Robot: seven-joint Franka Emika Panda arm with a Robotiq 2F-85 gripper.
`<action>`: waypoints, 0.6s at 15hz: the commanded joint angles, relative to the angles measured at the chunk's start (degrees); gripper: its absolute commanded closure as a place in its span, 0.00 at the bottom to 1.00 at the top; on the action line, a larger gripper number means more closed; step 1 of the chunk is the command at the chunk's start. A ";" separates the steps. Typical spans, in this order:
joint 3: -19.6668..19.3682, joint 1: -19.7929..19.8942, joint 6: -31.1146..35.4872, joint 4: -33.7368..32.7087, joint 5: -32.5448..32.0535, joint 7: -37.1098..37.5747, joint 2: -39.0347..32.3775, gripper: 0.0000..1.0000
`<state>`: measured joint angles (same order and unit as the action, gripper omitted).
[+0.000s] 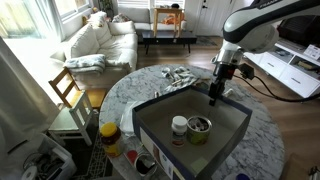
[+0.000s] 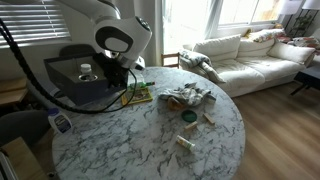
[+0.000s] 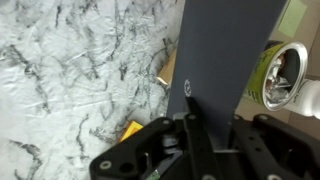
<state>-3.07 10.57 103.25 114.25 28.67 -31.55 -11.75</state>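
1. In an exterior view we see the pincer (image 1: 217, 93) pressed onto the far wall of the dark grey bin (image 1: 160, 103), which is held above the marble worktop (image 1: 135, 85). An open tin (image 1: 199, 128) and a white-capped bottle (image 1: 179, 126) sit inside.
2. In an exterior view we find the bin (image 2: 62, 85) at the worktop's (image 2: 150, 140) edge, with the pincer (image 2: 127, 84) at its side.
3. In the wrist view we see the pincer (image 3: 195, 125) pinching the bin's thin wall (image 3: 225, 50), with the tin (image 3: 280, 75) just beyond.

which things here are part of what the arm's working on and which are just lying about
In hand: tool, shut on the wall of the grey bin; tin and white-lidded jar inside it.
Lying about: wrapper pile, yellow-topped bottle, sofa.
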 commanded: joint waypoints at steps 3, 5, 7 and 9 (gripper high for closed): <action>1.30 -1.49 1.52 2.36 3.60 0.08 1.38 0.98; 1.81 -1.94 2.87 2.85 4.09 -0.25 1.32 0.98; 2.22 -2.50 4.71 3.48 4.05 -0.28 1.25 0.98; 2.55 -2.99 6.58 3.96 3.79 -0.18 1.29 0.98</action>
<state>-0.85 8.28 107.38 116.13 31.22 -31.49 -11.75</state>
